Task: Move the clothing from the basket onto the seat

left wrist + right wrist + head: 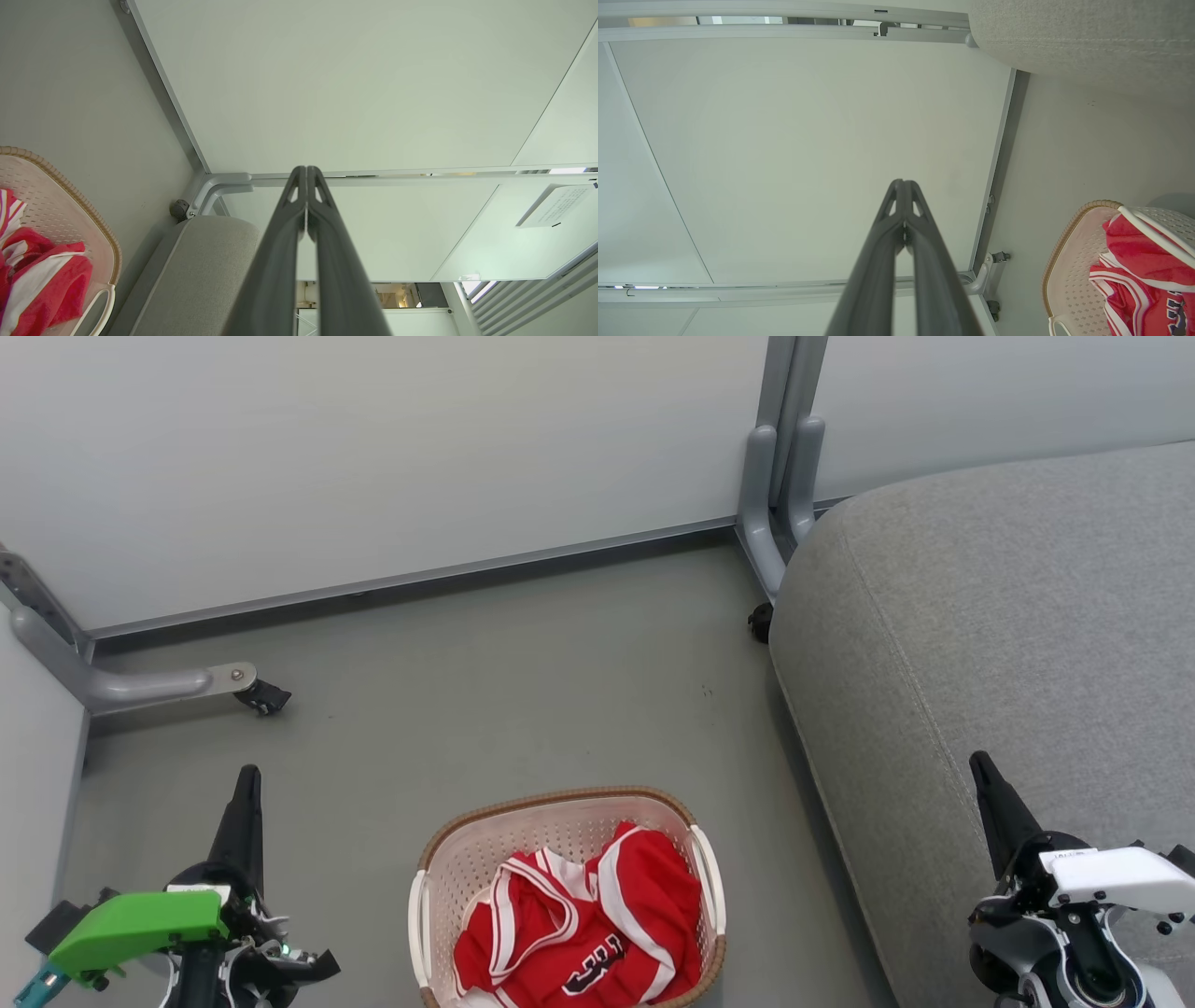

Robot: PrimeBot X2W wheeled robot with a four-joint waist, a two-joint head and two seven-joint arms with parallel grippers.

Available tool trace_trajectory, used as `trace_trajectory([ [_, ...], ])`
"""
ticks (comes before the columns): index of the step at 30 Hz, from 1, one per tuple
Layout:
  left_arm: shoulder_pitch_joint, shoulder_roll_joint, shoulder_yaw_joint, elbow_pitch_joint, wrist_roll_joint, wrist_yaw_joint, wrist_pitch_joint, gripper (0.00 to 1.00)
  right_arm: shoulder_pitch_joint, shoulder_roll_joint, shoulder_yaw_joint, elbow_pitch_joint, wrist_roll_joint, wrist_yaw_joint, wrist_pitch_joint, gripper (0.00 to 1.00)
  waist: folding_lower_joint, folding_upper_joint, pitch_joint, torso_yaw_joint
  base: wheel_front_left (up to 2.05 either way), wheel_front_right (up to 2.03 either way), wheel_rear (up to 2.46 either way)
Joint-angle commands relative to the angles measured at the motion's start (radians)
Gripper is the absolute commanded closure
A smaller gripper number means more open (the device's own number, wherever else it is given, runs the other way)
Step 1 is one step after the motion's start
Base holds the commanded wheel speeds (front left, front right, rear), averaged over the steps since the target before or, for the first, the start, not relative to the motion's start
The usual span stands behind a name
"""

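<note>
A metal foot (159,683) with a little black wheel (264,696) sticks out along the floor (523,691), far back and to the left of the basket (471,868). A grey post (780,476) stands far behind the basket on its right. It has another small wheel (760,622) low down, tight against the seat (1008,635). The seat's round side rises just to the right of the basket.

The basket is cream plastic full of tiny holes. It has a brown woven-look rim and white handles on its sides. The clothing (579,933) lies inside the basket. It is soft red cloth with white stripes, all bunched up, and black-and-white numbers show on one piece. The seat is big and grey, covered in rough cloth, with round edges and a stitched line.

The left gripper (248,777) hangs over the floor to the left of the basket. Its two long dark fingers are pressed tight together with nothing between them. The right gripper (980,767) is to the right of the basket, over the seat, clenched the same way and holding nothing. The left arm wears a green cover (140,919) and the right arm a white cover (1111,877).

The floor is smooth and grey-green. Plain pale wall panels (373,457) stand behind the basket.
</note>
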Motion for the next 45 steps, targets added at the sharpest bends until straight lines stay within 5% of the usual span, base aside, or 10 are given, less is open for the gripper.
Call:
trace_trajectory([
  [1, 0.000, 0.000, 0.000, 0.000, 0.000, 0.000, 0.000, 0.00, 0.000, 0.000, 0.000, 0.000, 0.000, 0.000, 0.000, 0.00, 0.0000, 0.0000, 0.000, 0.000, 0.00, 0.00, 0.00],
  [12, 0.033, -0.006, -0.022, 0.002, 0.031, 0.000, -0.037, 0.00, 0.043, 0.010, 0.019, 0.006, -0.032, 0.000, -0.036, 0.00, 0.0000, 0.0000, 0.000, 0.002, 0.00, 0.00, 0.00],
  [24, 0.041, -0.004, -0.043, -0.038, 0.181, 0.000, -0.092, 0.00, 0.063, 0.007, 0.039, -0.045, -0.186, 0.000, -0.092, 0.00, 0.0000, 0.0000, 0.002, 0.005, 0.00, 0.00, 0.00],
  [45, 0.051, -0.002, -0.115, -0.121, 0.639, 0.052, -0.173, 0.00, 0.094, 0.004, 0.078, -0.140, -0.593, 0.000, -0.173, 0.00, 0.0000, 0.0000, 0.004, 0.011, 0.00, 0.00, 0.00],
])
